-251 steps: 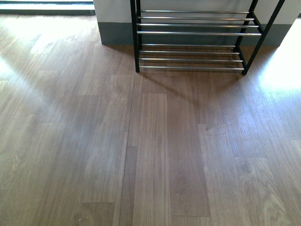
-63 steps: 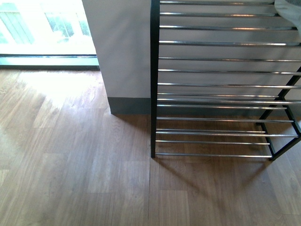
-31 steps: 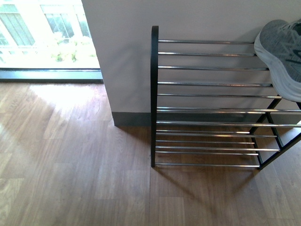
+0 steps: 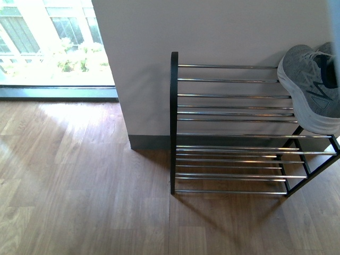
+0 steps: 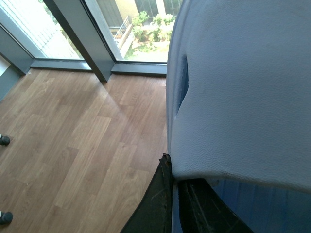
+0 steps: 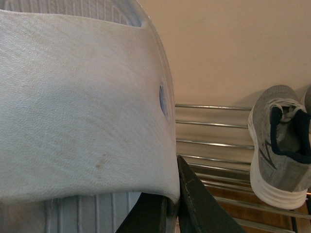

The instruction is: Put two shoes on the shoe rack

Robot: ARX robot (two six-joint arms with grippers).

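Observation:
The shoe rack (image 4: 228, 95) stands against the white wall, a black frame with silver rods. A grey sneaker (image 4: 311, 90) with a thick white sole rests on the right end of its top tier, also seen in the right wrist view as the grey sneaker (image 6: 279, 145) on the rack's rods (image 6: 209, 124). My left gripper (image 5: 171, 165) is shut on a white shoe (image 5: 243, 97) that fills most of its view. My right gripper (image 6: 175, 162) is shut on another white shoe (image 6: 77, 107), held to the left of the sneaker. Neither arm shows in the front view.
A white wall pillar (image 4: 149, 64) with a grey skirting (image 4: 149, 142) stands behind the rack. A bright floor-length window (image 4: 53, 42) lies to the left. Wooden floor (image 4: 79, 186) spreads in front. Two small dark wheels (image 5: 4, 141) sit at the left wrist view's edge.
The front view has drawn back slightly from the rack and shifted, so the rack's top tier now sits lower in the picture. The grey sneaker shows more fully at the right.

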